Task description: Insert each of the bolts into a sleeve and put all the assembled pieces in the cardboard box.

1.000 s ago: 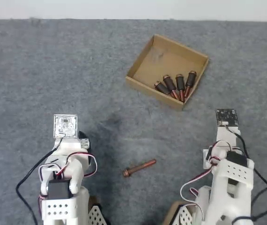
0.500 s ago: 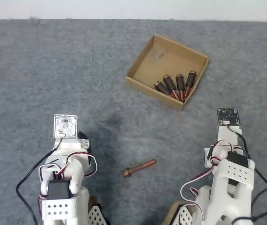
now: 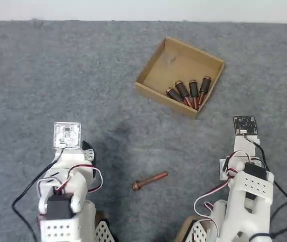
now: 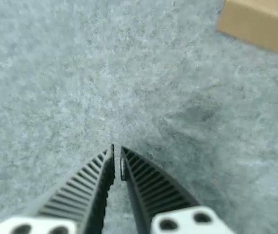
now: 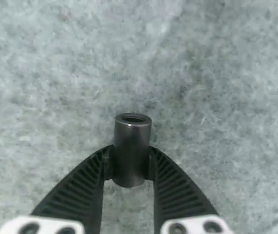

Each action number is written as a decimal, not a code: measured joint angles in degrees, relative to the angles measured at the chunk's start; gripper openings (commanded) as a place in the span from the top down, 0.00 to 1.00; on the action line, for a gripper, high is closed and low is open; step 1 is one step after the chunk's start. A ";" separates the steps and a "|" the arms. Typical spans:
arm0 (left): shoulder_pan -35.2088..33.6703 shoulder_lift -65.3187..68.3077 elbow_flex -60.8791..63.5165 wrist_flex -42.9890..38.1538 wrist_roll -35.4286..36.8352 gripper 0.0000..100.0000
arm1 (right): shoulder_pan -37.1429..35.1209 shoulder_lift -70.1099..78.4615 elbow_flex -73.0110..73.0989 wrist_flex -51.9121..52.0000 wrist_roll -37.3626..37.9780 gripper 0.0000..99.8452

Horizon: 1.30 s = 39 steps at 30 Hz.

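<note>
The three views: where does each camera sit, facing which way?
High view: fixed overhead, looking down at both arms, cardboard box, loose bolt.
Left wrist view: on the left wrist, looking past the shut left gripper at carpet.
Right wrist view: on the right wrist, looking along the right gripper holding a sleeve.
Shared: high and left wrist both show the cardboard box.

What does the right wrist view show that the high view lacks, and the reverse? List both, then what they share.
Right wrist view: the sleeve clamped in the right gripper, its open end showing. High view: the box holding four assembled pieces, and a loose bolt lying on the carpet. Shared: the grey carpet.
</note>
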<state>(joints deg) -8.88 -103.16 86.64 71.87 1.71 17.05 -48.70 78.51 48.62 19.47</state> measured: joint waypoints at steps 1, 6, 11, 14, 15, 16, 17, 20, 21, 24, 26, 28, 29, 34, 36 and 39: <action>0.00 0.00 -2.37 1.14 0.00 0.98 | 0.00 0.00 0.00 0.00 0.09 0.99; -0.18 4.13 -13.63 4.40 0.00 0.98 | 0.00 0.00 0.00 0.00 0.09 0.99; 2.20 21.89 -23.12 4.84 0.09 0.98 | 0.00 0.00 0.00 0.00 0.09 0.99; 5.71 34.02 -27.43 6.68 0.18 0.98 | 0.00 0.00 0.00 0.00 0.09 0.99; 7.21 37.89 -28.40 7.65 0.18 0.98 | 0.00 0.00 0.00 0.00 0.09 0.99; 9.05 41.23 -29.10 8.53 0.18 0.98 | 0.00 0.00 0.00 0.00 0.09 0.99; 11.08 43.96 -29.45 9.32 0.18 0.98 | 0.00 0.00 0.00 0.00 0.09 0.99; 16.97 49.41 -29.80 10.20 0.18 0.98 | 0.00 0.00 0.00 0.00 0.09 0.99; 18.81 50.37 -29.80 10.20 0.18 0.98 | 0.00 0.00 0.00 0.00 0.09 0.99; 24.09 51.78 -29.80 10.20 0.18 0.98 | 0.00 0.00 0.00 -0.09 0.09 0.99; 28.13 52.04 -29.80 10.20 -1.23 0.98 | 0.00 0.00 0.00 -0.70 0.09 0.99; 32.18 52.66 -29.80 10.20 -3.96 0.98 | 0.00 0.00 0.00 -0.70 0.09 0.99; 34.11 53.19 -29.80 10.20 -4.92 0.97 | 0.00 0.00 0.00 -0.70 0.09 0.99; 39.56 57.93 -29.80 9.85 -6.59 0.84 | 0.00 0.00 0.00 -0.70 0.09 0.99; 40.35 60.92 -29.80 9.32 -6.77 0.80 | 0.00 0.00 0.00 -0.70 0.09 0.99; 41.85 66.20 -29.80 8.00 -6.95 0.81 | 0.00 0.00 0.00 -0.70 0.09 0.99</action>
<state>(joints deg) 32.97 -36.97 56.84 79.87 -5.23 17.05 -48.70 78.51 47.91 19.56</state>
